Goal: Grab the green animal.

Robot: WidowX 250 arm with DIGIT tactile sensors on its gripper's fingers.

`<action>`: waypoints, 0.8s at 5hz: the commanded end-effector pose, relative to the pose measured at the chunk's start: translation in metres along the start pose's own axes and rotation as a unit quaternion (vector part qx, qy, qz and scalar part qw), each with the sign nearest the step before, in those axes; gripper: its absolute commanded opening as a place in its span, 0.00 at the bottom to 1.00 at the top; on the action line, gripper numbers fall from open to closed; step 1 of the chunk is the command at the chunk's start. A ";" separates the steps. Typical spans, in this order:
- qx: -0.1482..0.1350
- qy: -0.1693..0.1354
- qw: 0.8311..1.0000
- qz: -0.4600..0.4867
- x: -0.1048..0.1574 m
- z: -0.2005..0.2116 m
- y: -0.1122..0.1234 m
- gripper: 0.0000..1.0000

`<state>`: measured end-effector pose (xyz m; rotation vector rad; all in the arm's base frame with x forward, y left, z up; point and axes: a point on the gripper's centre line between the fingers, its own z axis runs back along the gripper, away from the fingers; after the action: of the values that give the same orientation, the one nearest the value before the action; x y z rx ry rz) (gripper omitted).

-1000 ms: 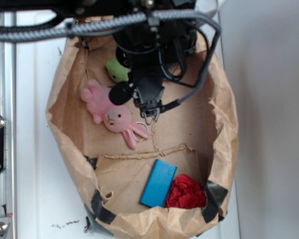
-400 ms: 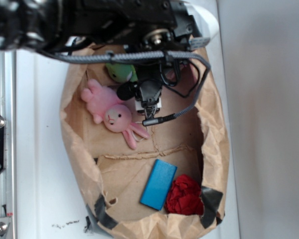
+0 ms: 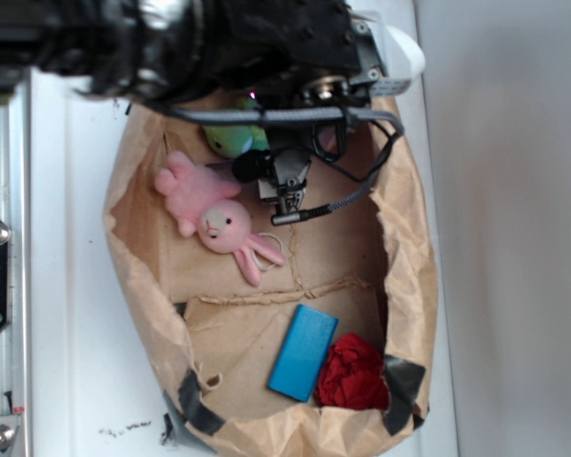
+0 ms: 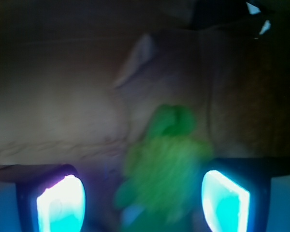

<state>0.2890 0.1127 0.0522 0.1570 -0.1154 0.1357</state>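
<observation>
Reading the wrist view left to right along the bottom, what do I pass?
Left glowing fingertip → green animal, blurred, in the gap between the fingertips → right glowing fingertip. Brown paper lies behind all three.

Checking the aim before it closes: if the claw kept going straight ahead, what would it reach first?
Probably the green animal, lying between the open claw fingers; depth is blurry.

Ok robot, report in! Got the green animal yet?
Fingers open, either side of the green animal. Not grabbed yet. Pink bunny lies beside it, clear of the fingers.
</observation>
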 end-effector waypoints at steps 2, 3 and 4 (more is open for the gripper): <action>0.059 0.005 0.998 -0.012 -0.008 -0.015 0.006 1.00; 0.054 0.011 0.998 -0.016 -0.011 -0.018 -0.001 1.00; 0.053 0.013 0.998 -0.021 -0.013 -0.020 -0.005 1.00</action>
<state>0.2768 0.1095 0.0264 0.2593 -0.0720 0.1073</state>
